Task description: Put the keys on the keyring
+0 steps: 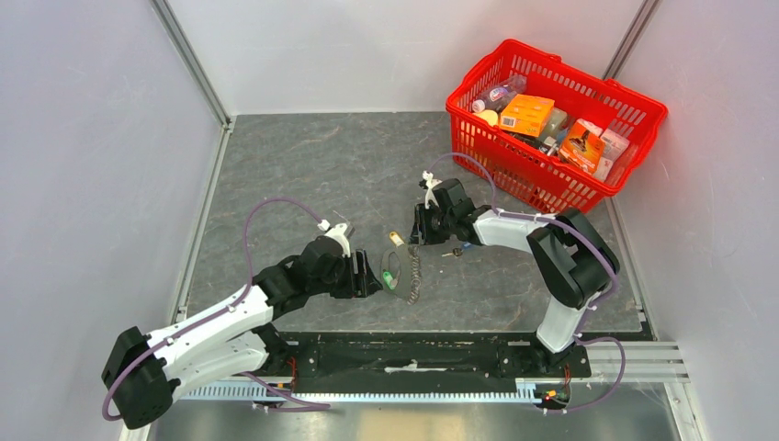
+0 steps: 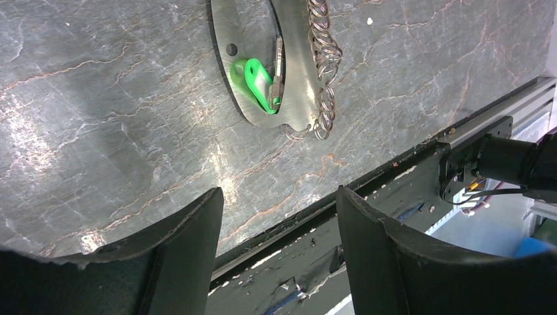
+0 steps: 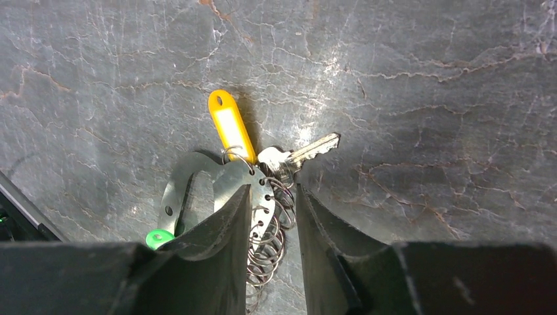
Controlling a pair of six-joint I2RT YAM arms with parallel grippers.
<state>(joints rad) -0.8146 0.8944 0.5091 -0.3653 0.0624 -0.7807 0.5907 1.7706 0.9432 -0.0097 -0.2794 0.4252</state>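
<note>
Grey table (image 1: 303, 184) w/ red basket (image 1: 514, 170) at far R. L gripper (image 2: 279, 197) part open, empty, just short of keyring (image 2: 295, 65), a flat metal plate w/ a row of rings, lying mid-table btwn both arms. R gripper (image 3: 272, 187) narrowed, fingers either side of the ring row; can't tell if it's pinching. Yellow tag (image 3: 230, 128) and green tag (image 2: 253, 82) are at the plate. Silver key (image 3: 305, 152) lies by the R tips, and a blue-headed key (image 1: 457, 250) lies loose on the table near R gripper.

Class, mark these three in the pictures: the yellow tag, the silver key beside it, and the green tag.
yellow tag (image 3: 231, 128), right wrist view, middle of its plastic body.
silver key (image 3: 314, 148), right wrist view, on its toothed blade.
green tag (image 2: 253, 80), left wrist view, on its plastic body.
</note>
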